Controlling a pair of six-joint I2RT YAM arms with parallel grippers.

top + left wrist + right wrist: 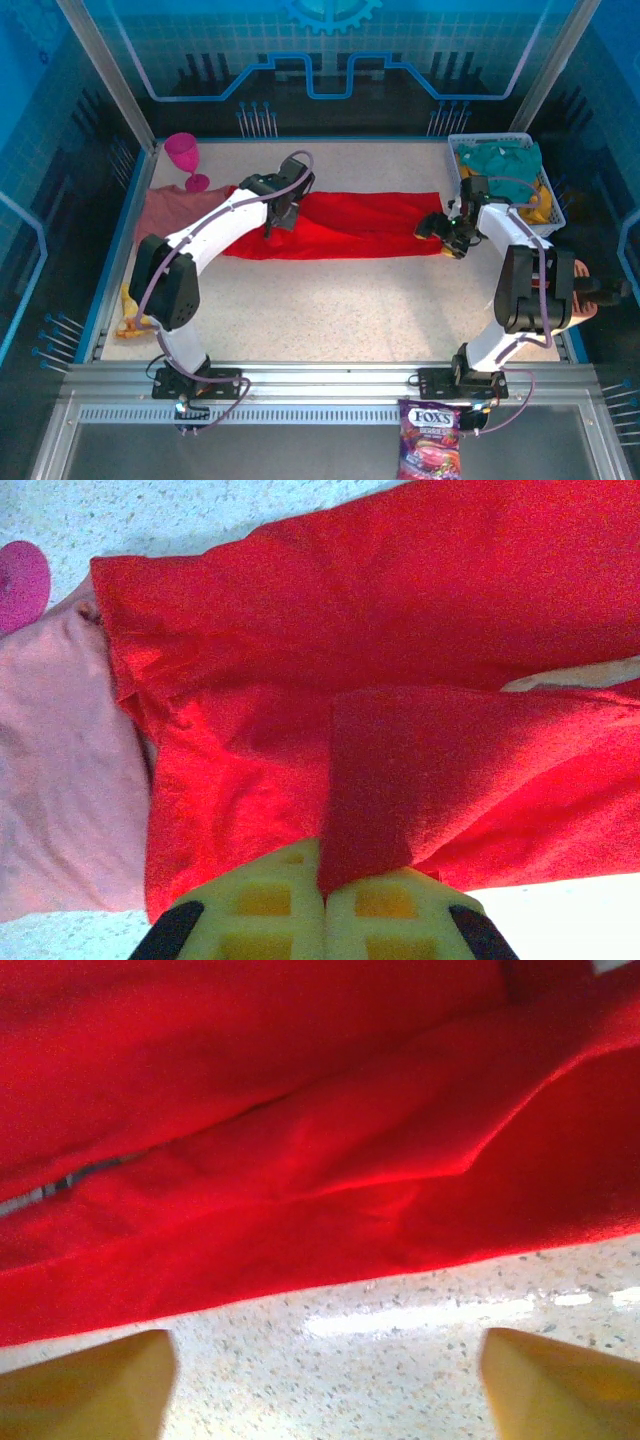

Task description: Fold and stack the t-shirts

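Left gripper (322, 910) clamped on red t-shirt (420, 630); right gripper (325, 1380) apart, seemingly beside hem.

I see a magenta goblet (186, 158) standing upright at ten o'clock on my speckled table (330, 300), a white basket (488, 137) at two o'clock, and a Fox's candy bag (430, 441) at five o'clock.

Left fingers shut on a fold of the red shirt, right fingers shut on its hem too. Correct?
Half right. The left fingers are shut on a fold of the red shirt, but the right fingers stand apart over bare table, with the hem just ahead of them and ungripped. The right wrist view shows it.
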